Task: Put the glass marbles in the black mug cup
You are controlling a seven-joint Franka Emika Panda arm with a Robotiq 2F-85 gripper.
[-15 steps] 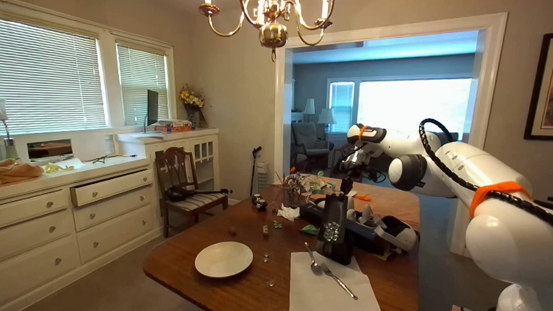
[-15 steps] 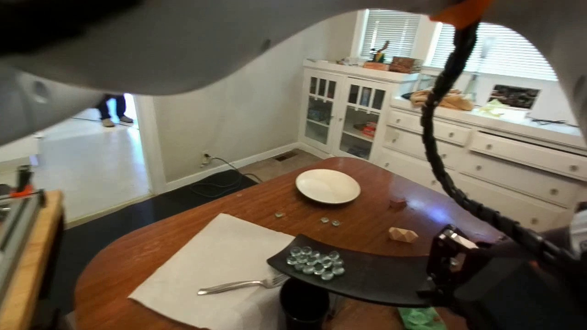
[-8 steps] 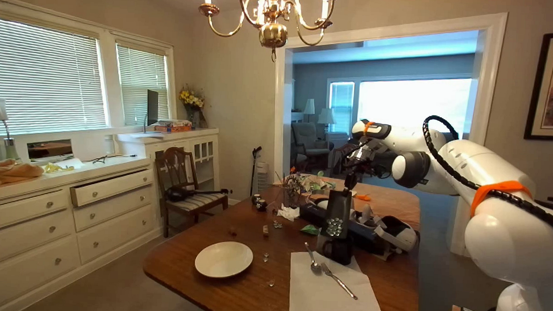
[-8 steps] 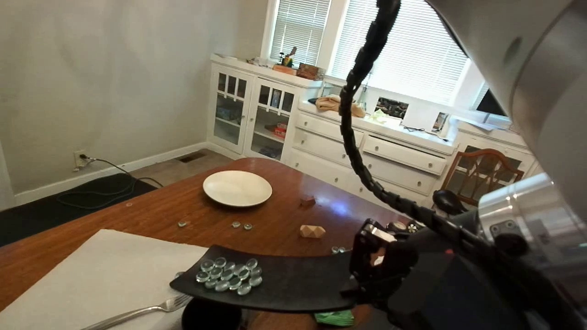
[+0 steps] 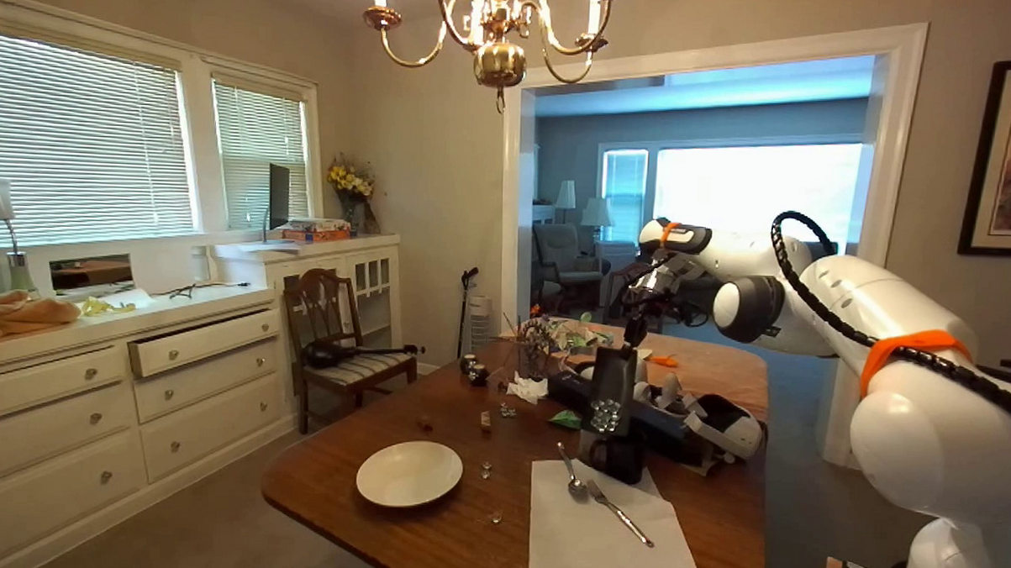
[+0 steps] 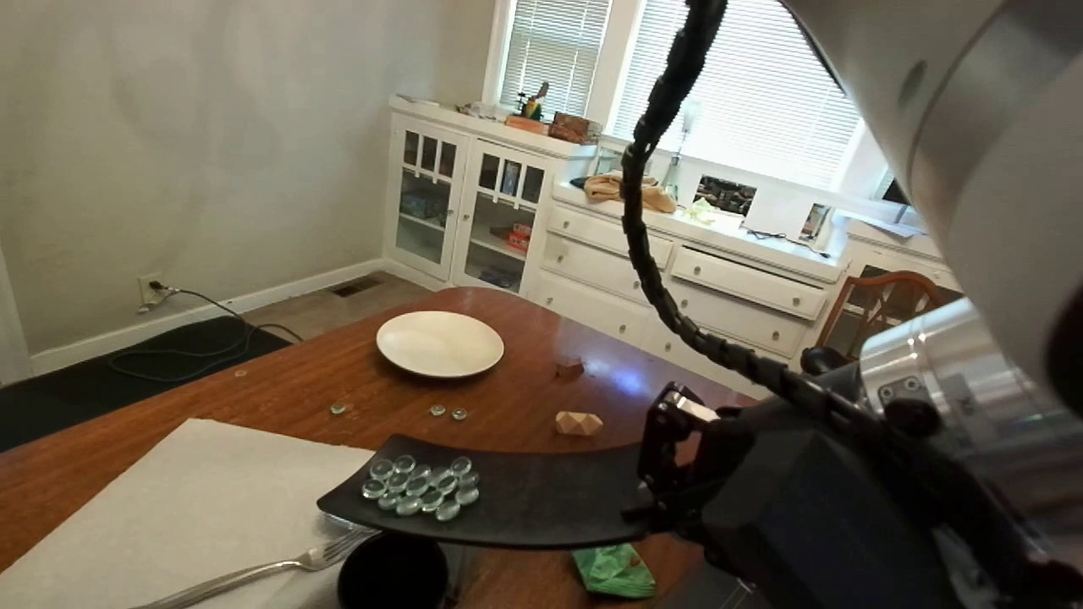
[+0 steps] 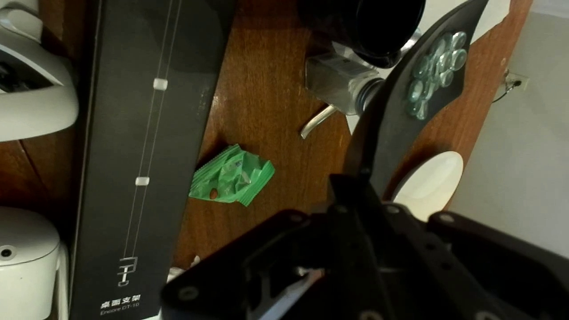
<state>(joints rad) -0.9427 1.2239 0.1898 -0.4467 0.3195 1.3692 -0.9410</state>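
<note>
My gripper is shut on the end of a long, curved black tray, which also shows in the wrist view. Several clear glass marbles lie bunched near the tray's far end; they also show in the wrist view. The black mug stands on the table, its dark opening just below the tray's marble end in this view. It also shows in the wrist view and in an exterior view. The mug's inside is too dark to read. A few loose marbles lie on the table.
A white plate, a wooden faceted block, a fork on white paper and a green packet lie around. A clear bottle is beside the mug. A long dark box and white headset lie nearby.
The tray with its marbles has risen slightly near the mug. An exterior view has swung to a different angle since one second ago. The marbles stay on the tray.
</note>
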